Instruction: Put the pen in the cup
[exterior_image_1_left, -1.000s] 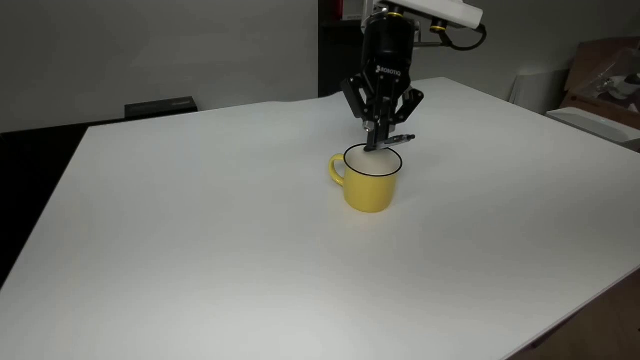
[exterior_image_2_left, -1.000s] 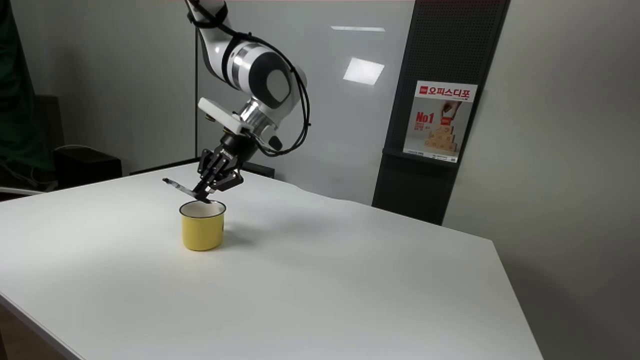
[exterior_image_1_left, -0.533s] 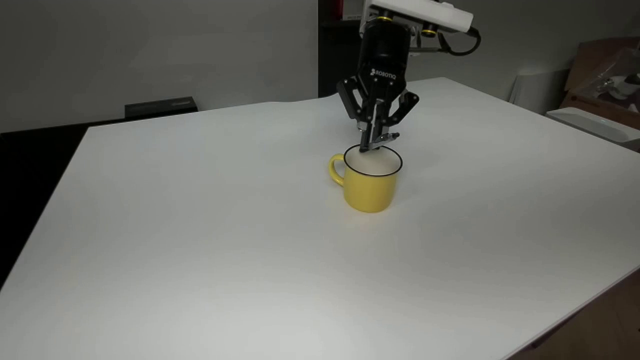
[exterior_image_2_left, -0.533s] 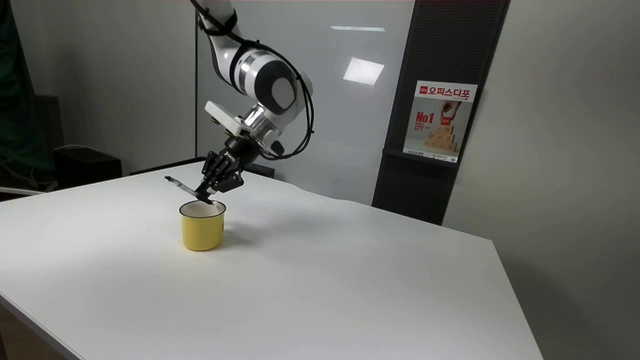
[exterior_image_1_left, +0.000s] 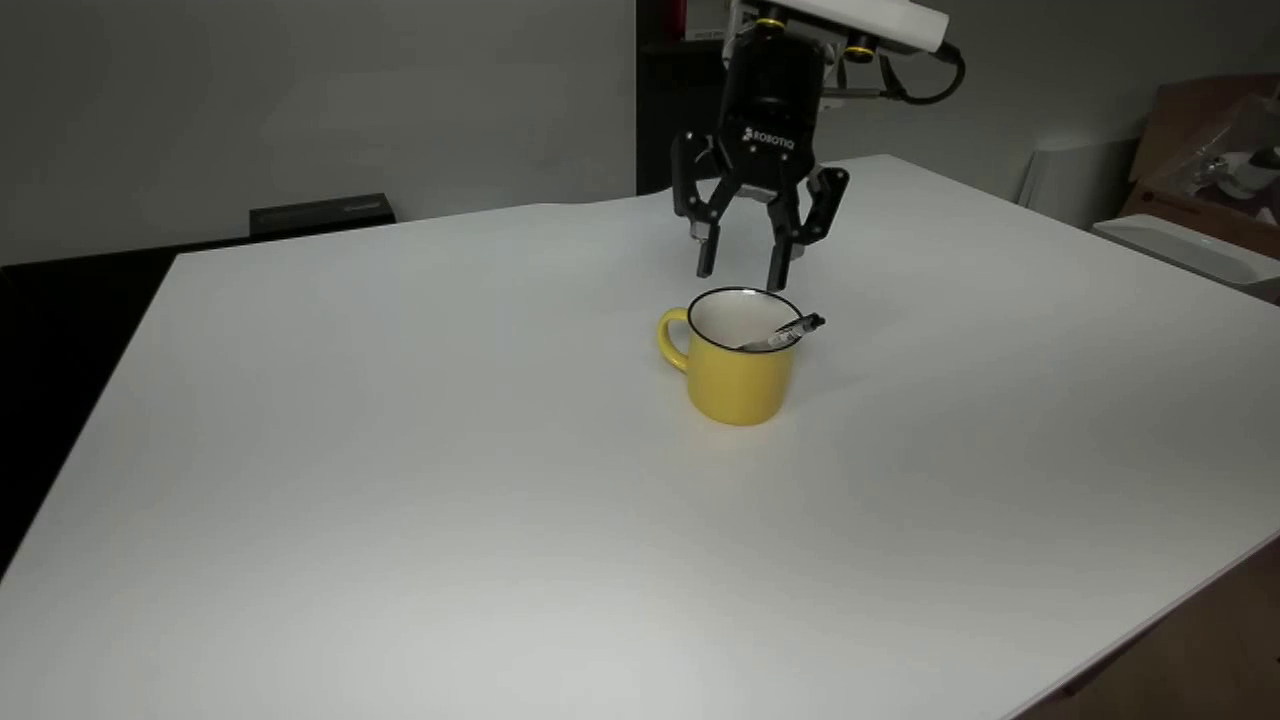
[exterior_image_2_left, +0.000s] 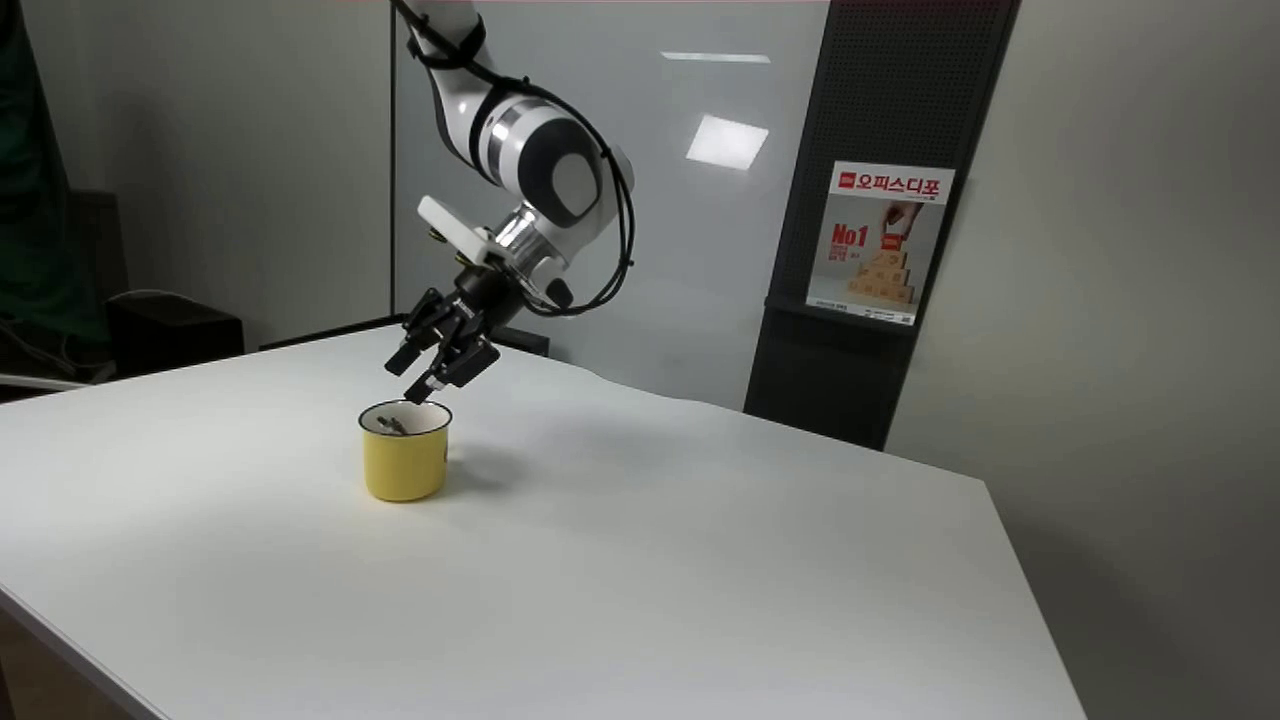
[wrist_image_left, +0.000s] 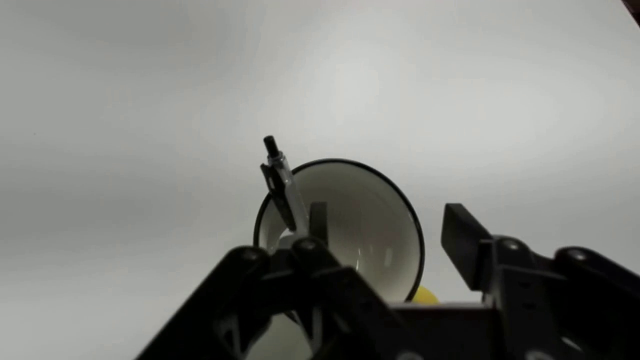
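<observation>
The gripper (exterior_image_1_left: 742, 279), its two fingers (exterior_image_1_left: 779, 264) spread apart, hangs just above the yellow cup (exterior_image_1_left: 738, 388) in an exterior view; the pen (exterior_image_1_left: 793, 331) leans inside, dark end past the rim (exterior_image_1_left: 740, 289). The cup stands upright on the white table (exterior_image_1_left: 400, 450). In an exterior view, the arm (exterior_image_2_left: 550, 165) slants down to the parted fingers, and the pen appears as small dark marks within the cup's mouth. In the wrist view, the pen crosses the rim, its lower end hidden behind the gripper
</observation>
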